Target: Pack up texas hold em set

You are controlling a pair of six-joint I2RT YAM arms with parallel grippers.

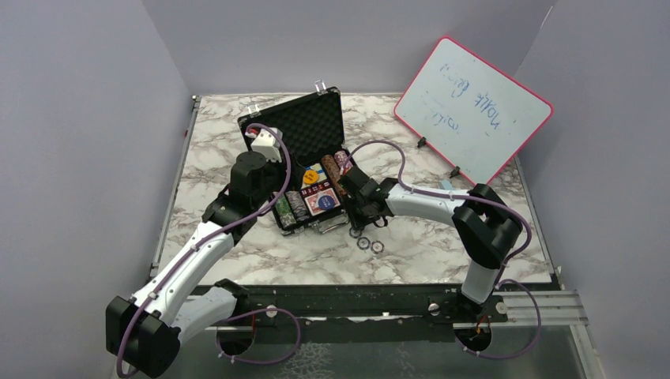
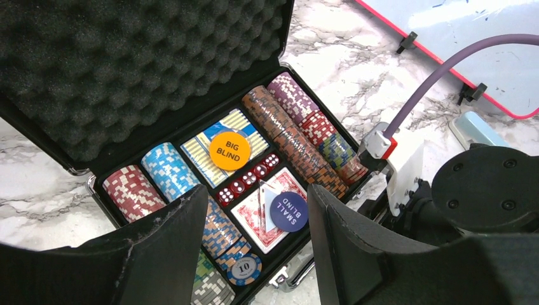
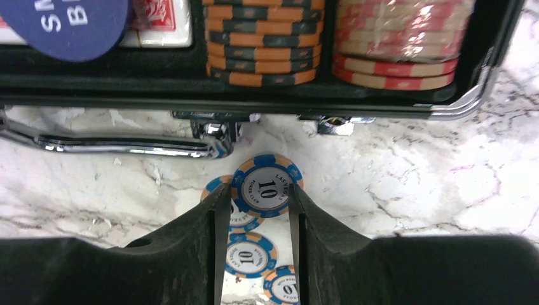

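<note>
**Step in hand: load loose chips into case.**

Status:
- R gripper (image 3: 257, 194), low centre of the right wrist view: fingers part open around a blue "10" chip (image 3: 267, 184). It reads larger than the others, but I judge it not yet lifted off the marble top (image 3: 413, 190).
- More blue chips (image 3: 251, 254) lie on the marble below it, just short of the briefcase (image 3: 381, 101) front wall and its silver handle (image 3: 108, 146).
- L gripper (image 2: 254, 200) hangs over the case interior, fingers spread wide, holding nothing.

Procedure (my judgement):
1. Raise the chip clear of the front wall before moving fwd. The handle and latch (image 3: 334, 125) are catch pts.
2. Target the blue/orange chip row (image 2: 222, 232), lower centre of the left wrist view. A "10" chip already caps its end.
3. Back the L gripper off first, as it crowds that slot.
4. Release low, so the chip doesn't roll onto the card deck (image 2: 254, 232) or the SMALL BLIND button (image 2: 288, 210).
5. Repeat for the remaining chips, then shut the lid (image 1: 304, 126).
</note>
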